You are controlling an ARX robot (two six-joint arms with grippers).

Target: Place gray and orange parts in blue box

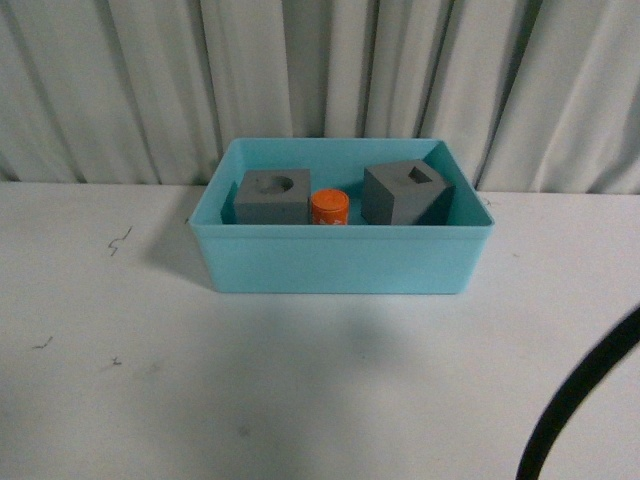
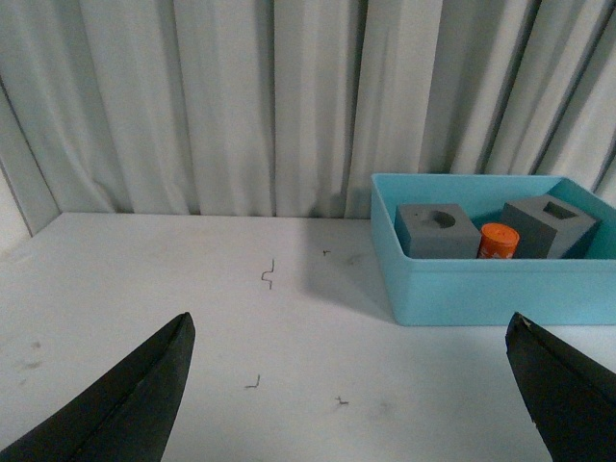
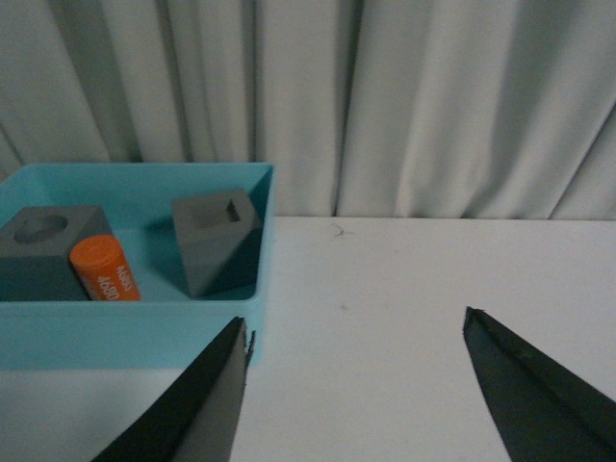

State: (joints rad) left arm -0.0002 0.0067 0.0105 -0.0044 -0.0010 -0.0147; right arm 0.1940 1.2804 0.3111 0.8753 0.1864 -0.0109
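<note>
Now both cubes [image 1: 272, 197] and orange cylinder [image 1: 329, 207] sit in blue box [image 1: 340, 262]; left gripper [image 2: 351, 385] and right gripper [image 3: 356, 385] spread wide, empty, box ahead of each.

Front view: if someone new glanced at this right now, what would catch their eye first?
The blue box at the middle of the white table, in front of the curtain. Inside it, the orange cylinder stands out between the gray cube with the round recess and the gray cube with the square recess. Both tools, left and right, are open and empty.
</note>
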